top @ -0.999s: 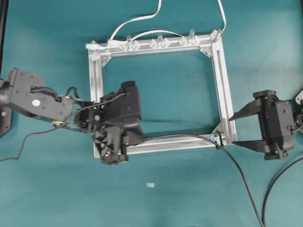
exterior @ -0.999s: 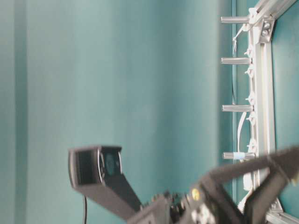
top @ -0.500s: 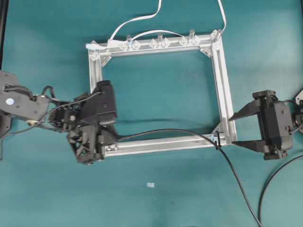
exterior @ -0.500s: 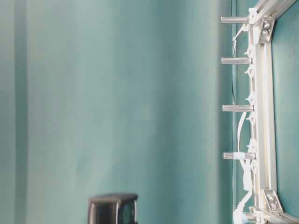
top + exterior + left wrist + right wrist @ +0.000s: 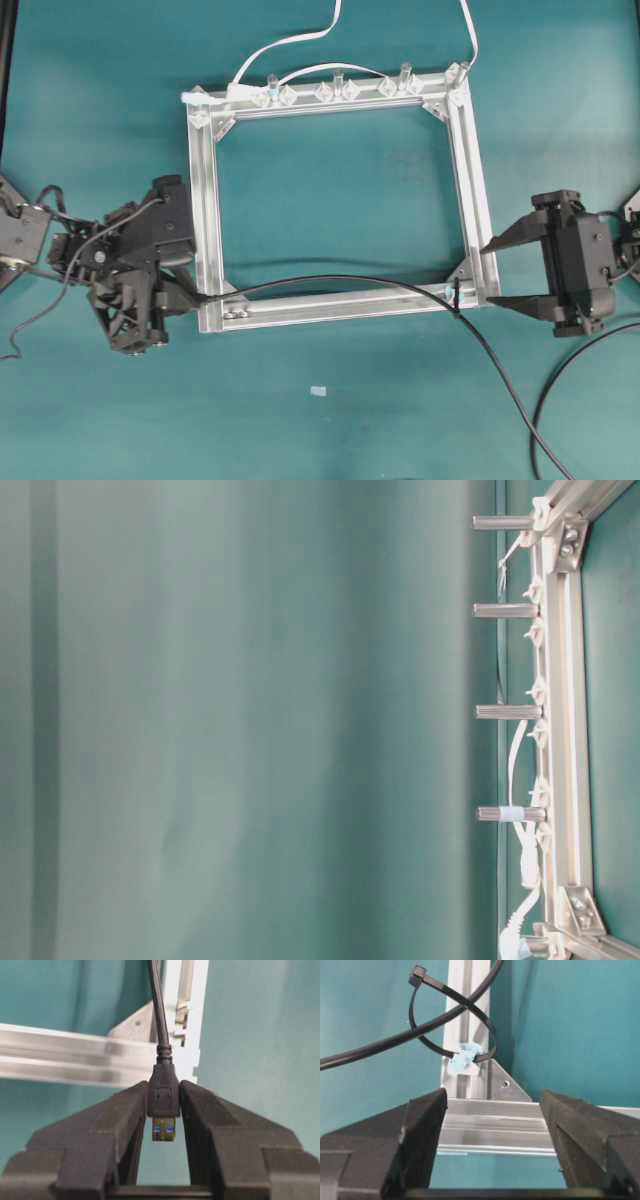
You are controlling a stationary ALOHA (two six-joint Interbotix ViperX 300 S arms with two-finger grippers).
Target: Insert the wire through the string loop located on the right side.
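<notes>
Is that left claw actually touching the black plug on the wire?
Touching. The left wrist view shows the left gripper with both fingers pressed against the sides of the wire plug, no gap either side.

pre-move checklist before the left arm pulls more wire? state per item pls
1. Left gripper jaws shut on the black cable's plug: ok.
2. Long thin black wire passes through the black string loop: ok.
3. Loop tied to the silver aluminium frame: ok.
4. Right gripper open, beside the frame corner, apart from the wire: ok.
5. Slack left in the wire off the table edge: cannot tell.
</notes>
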